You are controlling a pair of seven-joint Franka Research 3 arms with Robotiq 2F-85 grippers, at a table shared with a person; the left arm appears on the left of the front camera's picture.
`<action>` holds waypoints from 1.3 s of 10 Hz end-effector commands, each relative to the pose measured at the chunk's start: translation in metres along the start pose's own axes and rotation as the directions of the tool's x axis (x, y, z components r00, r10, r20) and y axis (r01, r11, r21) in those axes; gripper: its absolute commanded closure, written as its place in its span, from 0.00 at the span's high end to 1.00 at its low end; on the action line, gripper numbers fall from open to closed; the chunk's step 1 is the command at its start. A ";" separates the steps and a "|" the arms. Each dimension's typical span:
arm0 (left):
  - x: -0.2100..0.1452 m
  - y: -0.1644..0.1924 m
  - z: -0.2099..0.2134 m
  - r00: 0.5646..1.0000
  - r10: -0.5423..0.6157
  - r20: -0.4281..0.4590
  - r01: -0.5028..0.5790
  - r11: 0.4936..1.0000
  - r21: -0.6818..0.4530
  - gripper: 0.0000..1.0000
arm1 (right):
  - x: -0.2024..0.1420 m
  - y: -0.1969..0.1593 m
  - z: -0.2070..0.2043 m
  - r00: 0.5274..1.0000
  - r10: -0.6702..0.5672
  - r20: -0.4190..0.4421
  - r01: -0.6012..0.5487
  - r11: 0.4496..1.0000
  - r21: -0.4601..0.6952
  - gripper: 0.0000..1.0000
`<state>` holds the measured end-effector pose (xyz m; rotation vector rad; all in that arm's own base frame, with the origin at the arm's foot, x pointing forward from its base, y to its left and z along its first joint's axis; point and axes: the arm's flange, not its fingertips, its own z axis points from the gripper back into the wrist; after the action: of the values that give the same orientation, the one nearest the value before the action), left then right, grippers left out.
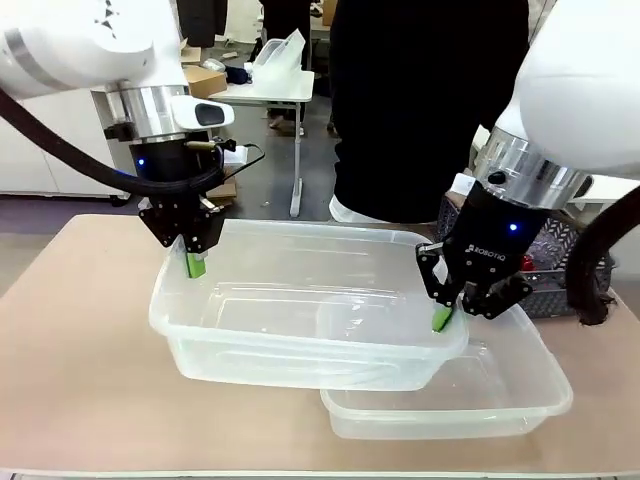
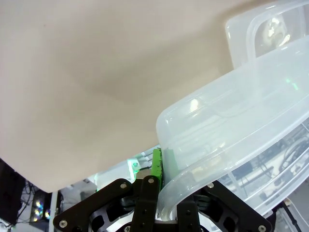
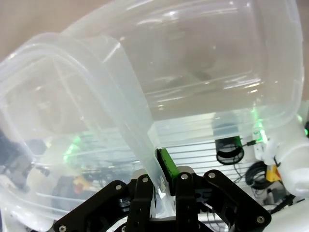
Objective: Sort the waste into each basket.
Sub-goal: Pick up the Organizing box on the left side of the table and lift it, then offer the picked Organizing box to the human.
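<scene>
The upper tub sits mouth-up, its long axis running left to right across the tabletop. Its right end overlaps the lower tub. The left gripper is clamped on its left rim, the right gripper on its right rim. Whether its base clears the tabletop is unclear. The right arm hides much of a dark grey basket.

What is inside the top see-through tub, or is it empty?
Empty. The top tub, gripped at its rim by the left tool and right tool, shows only bare clear plastic inside.
</scene>
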<state>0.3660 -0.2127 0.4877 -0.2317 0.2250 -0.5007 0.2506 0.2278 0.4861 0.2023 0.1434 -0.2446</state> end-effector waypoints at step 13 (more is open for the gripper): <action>-0.022 0.000 -0.006 0.998 0.008 0.062 -0.009 1.000 0.015 0.05 | 0.012 0.013 0.001 0.999 -0.031 -0.044 0.029 0.999 -0.031 0.06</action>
<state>0.3499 -0.2043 0.4806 -0.2243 0.1438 -0.4730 0.2611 0.2454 0.4893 0.1589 0.2051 -0.2529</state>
